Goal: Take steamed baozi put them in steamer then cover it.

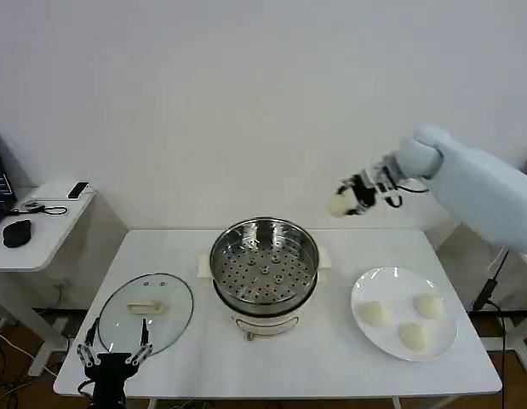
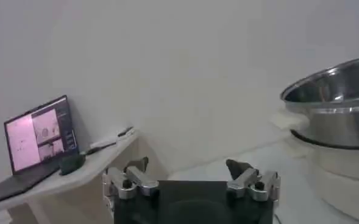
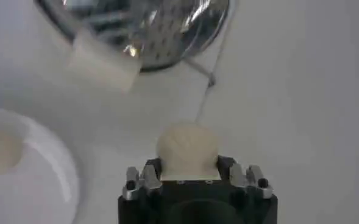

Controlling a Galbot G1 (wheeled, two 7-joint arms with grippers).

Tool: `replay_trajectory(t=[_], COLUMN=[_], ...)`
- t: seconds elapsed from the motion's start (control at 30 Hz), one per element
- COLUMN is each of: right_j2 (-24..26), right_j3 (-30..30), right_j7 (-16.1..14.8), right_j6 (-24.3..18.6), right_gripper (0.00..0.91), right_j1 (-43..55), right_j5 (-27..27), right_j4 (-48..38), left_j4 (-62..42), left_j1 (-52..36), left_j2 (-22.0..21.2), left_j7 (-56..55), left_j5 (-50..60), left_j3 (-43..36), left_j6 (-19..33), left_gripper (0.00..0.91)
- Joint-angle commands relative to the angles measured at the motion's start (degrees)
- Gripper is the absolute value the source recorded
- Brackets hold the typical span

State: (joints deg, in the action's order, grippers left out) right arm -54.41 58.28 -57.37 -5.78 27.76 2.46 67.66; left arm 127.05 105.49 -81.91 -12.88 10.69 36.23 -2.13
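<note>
The white table (image 1: 272, 366) carries everything I need, laid in a row so each arm has its own side. In the middle stands the steamer (image 1: 264, 266), its perforated tray bare and open to the top, which is why I can come at it from above with no lid in the way. The cover (image 1: 146, 307) lies flat on the table to my left, handle up, parked beside the pot where my left arm can reach it once the buns are in. To my right sits the white plate (image 1: 433, 341), with three steamed baozi (image 1: 374, 313) spaced apart on it, so each can be pinched without nudging a neighbour.

My right gripper (image 1: 352, 198) is raised well above the table, off to the right of the steamer and behind the plate, and it is clamped around the fourth bun (image 3: 187, 149); from my wrist I see the bun seated between the fingers, with the steamer's rim and one white side handle (image 3: 103, 61) farther off below. I judge I am carrying it high to clear the pot's wall before lowering onto the tray.

My left gripper (image 1: 115, 356) waits high above the near table edge, just by the cover, fingers spread wide and empty, ready for the lid later.
</note>
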Motion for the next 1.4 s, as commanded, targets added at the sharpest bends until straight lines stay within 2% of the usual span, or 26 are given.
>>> replay_trajectory(t=[0.03, 0.3, 0.4, 0.57, 0.67, 0.77, 1.13, 1.3, 1.4], right_j2=[-7.42, -11.69, -12.85, -15.25, -17.18, -18.84, -22.01, -23.51, -24.14], right_j3=[6.52, 10.73, 11.26, 10.71, 9.82, 7.88, 6.65, 5.05, 4.73], right_j7=[0.93, 1.21, 1.86, 3.26, 5.01, 6.1, 8.74, 10.21, 10.52], right_j6=[-0.54, -4.45, -7.47, -12.3, -16.89, -19.21, -23.81, -26.52, -27.16], right_gripper=[0.615, 0.615, 0.615, 0.615, 0.615, 0.615, 0.625, 0.625, 0.625], right_j1=[5.86, 3.59, 1.97, -2.33, -4.63, -6.13, -7.87, -8.62, -8.76], right_j5=[4.35, 0.18, -5.43, -11.34, -16.11, -18.54, -21.38, -25.44, -25.99], right_j4=[1.28, 2.3, 1.26, -2.12, -7.26, -11.05, -15.33, -17.92, -18.88], left_j4=[0.21, 0.19, 0.21, -0.09, -0.15, -0.29, -0.8, -0.91, -0.88], left_j1=[0.41, 0.75, 0.69, 0.85, 1.15, 1.1, 0.88, 0.83, 0.88], left_j2=[0.02, -0.25, -0.28, -0.53, -0.53, -0.57, -0.6, -0.63, -0.68], left_j7=[-0.03, -0.04, -0.02, -0.07, -0.1, -0.12, -0.13, -0.18, -0.19], left_j5=[0.02, -0.03, -0.12, -0.28, -0.24, -0.33, -0.6, -0.65, -0.65], left_j3=[0.16, 0.92, 1.24, 1.74, 1.76, 2.12, 2.76, 2.82, 2.82], left_j6=[0.04, 0.11, 0.1, 0.17, 0.27, 0.28, 0.34, 0.36, 0.39], left_gripper=[0.907, 0.907, 0.907, 0.907, 0.907, 0.907, 0.907, 0.907, 0.907])
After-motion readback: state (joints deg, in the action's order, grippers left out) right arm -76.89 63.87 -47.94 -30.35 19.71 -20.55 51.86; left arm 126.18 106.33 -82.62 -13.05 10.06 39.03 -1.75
